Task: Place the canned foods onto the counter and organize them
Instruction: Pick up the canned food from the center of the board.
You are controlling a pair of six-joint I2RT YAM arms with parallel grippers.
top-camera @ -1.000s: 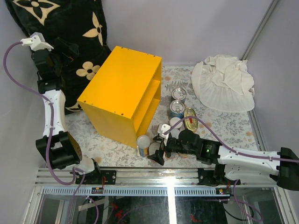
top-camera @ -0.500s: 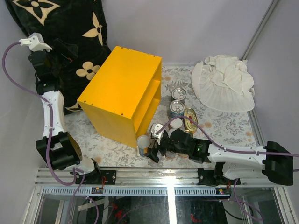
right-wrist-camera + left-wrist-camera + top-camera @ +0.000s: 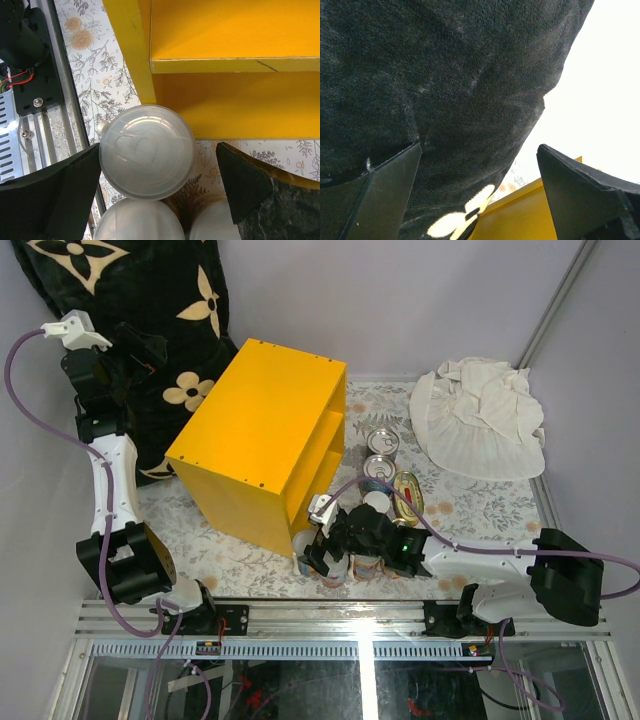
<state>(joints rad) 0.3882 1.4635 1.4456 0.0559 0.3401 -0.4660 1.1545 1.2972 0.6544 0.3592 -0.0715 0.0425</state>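
Cans [image 3: 380, 444] on floral tabletop [image 3: 490, 515], pale walls [image 3: 400, 300]

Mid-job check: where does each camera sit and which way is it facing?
Top external: above and behind the bases, looking down on the table; left arm, right arm and yellow box show.
Left wrist: raised at the far left, facing the black pillow; the open left gripper frames it.
Right wrist: straight down on a white-lidded can; the open right gripper straddles it.
Shared: all three see the yellow box.
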